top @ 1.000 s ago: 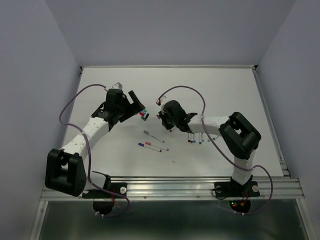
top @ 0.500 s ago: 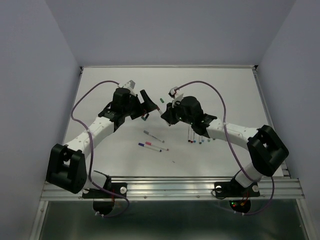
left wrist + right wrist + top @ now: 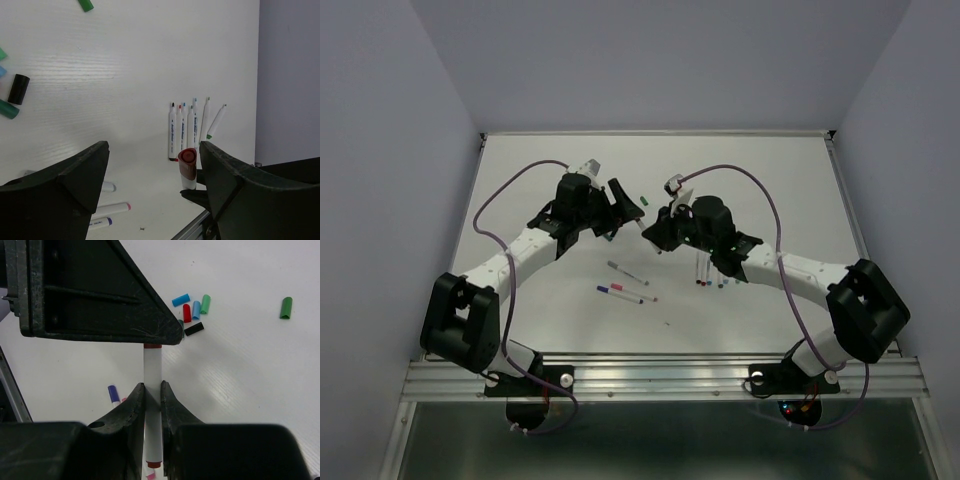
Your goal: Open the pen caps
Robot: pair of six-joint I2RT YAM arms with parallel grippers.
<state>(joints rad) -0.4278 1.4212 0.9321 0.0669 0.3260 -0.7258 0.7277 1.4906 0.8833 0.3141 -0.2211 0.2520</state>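
Observation:
My right gripper (image 3: 152, 390) is shut on the white barrel of a pen (image 3: 152, 371) and holds it above the table. The pen's red cap (image 3: 187, 161) sits between my left gripper's (image 3: 155, 175) wide-open fingers, close to the right finger (image 3: 235, 185); I cannot tell if they touch. In the right wrist view that cap (image 3: 152, 346) is mostly hidden behind a left finger (image 3: 100, 290). Loose caps lie on the table: blue (image 3: 181, 299), red (image 3: 187, 313), light blue (image 3: 196, 309), green (image 3: 205, 304), black (image 3: 194, 329), and another green one (image 3: 285, 307) apart. From above, the grippers (image 3: 625, 210) (image 3: 658, 232) meet mid-table.
A row of uncapped white pens (image 3: 190, 130) lies side by side; it also shows in the top view (image 3: 710, 275). Capped pens lie nearer the front (image 3: 625, 270) (image 3: 620, 292), one with a purple cap (image 3: 113, 393). The table's metal front rail (image 3: 660, 375) is below.
The left gripper has moved right and away from the cap pile to the pen. The right arm has stretched out and brought the held pen up to it.

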